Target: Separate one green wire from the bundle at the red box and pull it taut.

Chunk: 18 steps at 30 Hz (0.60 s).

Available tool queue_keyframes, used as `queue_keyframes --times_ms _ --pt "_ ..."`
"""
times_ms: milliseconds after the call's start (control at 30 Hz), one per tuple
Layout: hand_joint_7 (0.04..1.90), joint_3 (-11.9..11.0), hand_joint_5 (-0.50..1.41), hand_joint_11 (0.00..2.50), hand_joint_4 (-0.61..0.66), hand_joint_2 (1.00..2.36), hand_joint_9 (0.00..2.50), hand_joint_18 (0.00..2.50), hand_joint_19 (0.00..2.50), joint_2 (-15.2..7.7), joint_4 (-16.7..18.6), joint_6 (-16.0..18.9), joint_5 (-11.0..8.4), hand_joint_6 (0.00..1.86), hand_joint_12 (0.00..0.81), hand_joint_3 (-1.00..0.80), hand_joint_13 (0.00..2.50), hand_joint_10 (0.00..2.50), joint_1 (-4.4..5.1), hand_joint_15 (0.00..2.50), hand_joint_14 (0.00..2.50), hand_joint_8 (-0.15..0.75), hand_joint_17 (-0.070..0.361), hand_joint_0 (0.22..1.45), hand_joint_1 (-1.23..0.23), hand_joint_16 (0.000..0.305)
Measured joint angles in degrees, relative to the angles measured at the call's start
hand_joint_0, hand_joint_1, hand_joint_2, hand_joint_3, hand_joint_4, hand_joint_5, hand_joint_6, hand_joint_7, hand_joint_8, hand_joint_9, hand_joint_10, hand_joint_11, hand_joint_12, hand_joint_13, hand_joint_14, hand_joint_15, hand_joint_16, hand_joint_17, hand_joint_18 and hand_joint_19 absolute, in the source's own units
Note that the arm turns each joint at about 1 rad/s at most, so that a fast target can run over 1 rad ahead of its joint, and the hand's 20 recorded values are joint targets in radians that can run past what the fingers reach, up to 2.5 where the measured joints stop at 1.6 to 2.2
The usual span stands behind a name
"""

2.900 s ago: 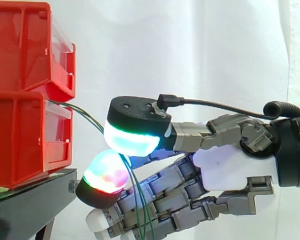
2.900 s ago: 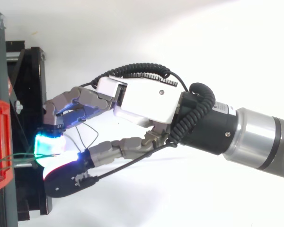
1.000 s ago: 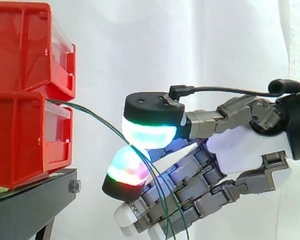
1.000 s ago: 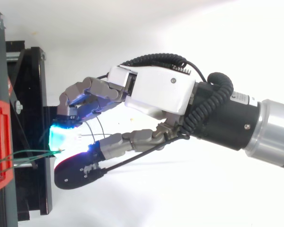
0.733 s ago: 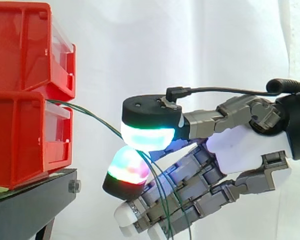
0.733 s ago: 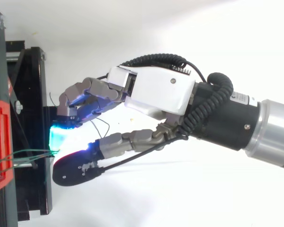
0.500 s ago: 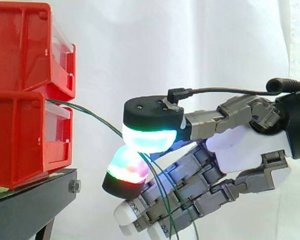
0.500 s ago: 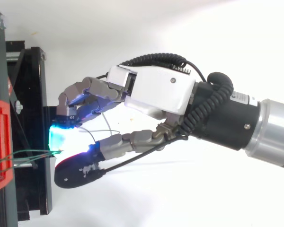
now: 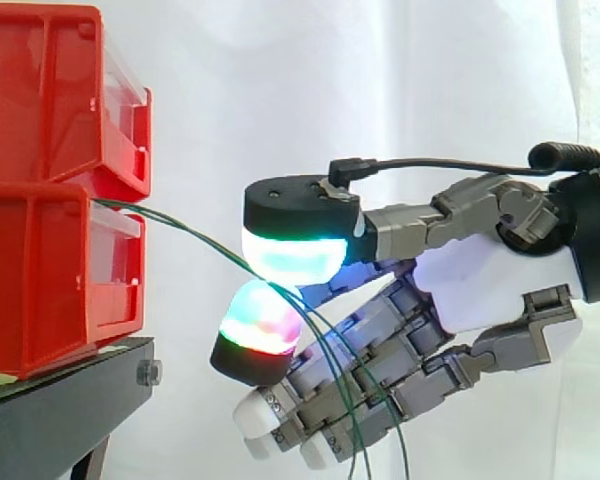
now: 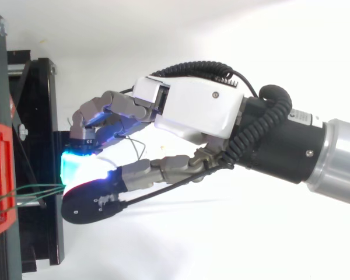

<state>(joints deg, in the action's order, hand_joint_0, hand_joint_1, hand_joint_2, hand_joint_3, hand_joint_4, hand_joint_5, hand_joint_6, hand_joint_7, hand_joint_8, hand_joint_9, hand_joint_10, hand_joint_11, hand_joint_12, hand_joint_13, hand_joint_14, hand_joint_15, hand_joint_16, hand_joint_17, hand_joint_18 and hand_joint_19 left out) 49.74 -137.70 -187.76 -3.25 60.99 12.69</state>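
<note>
Since the first frame the hand has drawn back from the bins, and the green wires now span a longer, shallower run from the lower bin to its fingertips. The wires are grasped between the thumb's pad, glowing cyan and green, and a finger's pad glowing several colours just under it. At least two strands reach that pinch; I cannot tell whether one is set apart from the others. Past the pinch, towards the palm, the loose ends hang down in front of the other fingers, which are curled below the thumb, and run off the bottom of the side view. Beyond the fingertips stand two red bins, stacked: the upper bin and the lower bin, and the wires leave the lower one at its top edge. Both sit on one black stand, lower than the hand. Behind the hand hangs a white curtain.
</note>
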Motion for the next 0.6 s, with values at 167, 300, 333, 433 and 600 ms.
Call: queue_keyframes --times_ms 167,300,333,433,600 --pt "0.95 -0.08 -0.15 0.18 0.09 1.01 0.77 0.31 0.22 0.01 -0.21 0.00 0.00 0.90 0.316 -0.35 0.39 0.01 0.03 0.05 0.00 0.252 0.106 0.61 -0.84 0.047" --pt "0.94 -0.12 -0.15 0.19 0.12 1.01 0.78 0.31 0.22 0.00 -0.23 0.06 0.00 0.90 0.317 -0.43 0.39 0.01 0.02 0.05 0.00 0.251 0.106 0.62 -0.84 0.047" --pt "0.93 -0.12 -0.15 0.18 0.12 1.01 0.78 0.31 0.22 0.00 -0.24 0.07 0.00 0.90 0.317 -0.44 0.39 0.01 0.03 0.05 0.00 0.253 0.106 0.60 -0.83 0.047" --pt "0.93 -0.10 -0.14 0.19 0.13 1.00 0.80 0.32 0.22 0.00 -0.24 0.08 0.00 0.89 0.318 -0.50 0.40 0.01 0.04 0.05 0.00 0.257 0.107 0.58 -0.75 0.048" --pt "0.94 -0.09 -0.14 0.18 0.15 1.00 0.81 0.34 0.23 -0.01 -0.20 0.09 -0.04 0.88 0.326 -0.50 0.41 0.01 0.05 0.06 0.00 0.262 0.111 0.53 -0.68 0.049"
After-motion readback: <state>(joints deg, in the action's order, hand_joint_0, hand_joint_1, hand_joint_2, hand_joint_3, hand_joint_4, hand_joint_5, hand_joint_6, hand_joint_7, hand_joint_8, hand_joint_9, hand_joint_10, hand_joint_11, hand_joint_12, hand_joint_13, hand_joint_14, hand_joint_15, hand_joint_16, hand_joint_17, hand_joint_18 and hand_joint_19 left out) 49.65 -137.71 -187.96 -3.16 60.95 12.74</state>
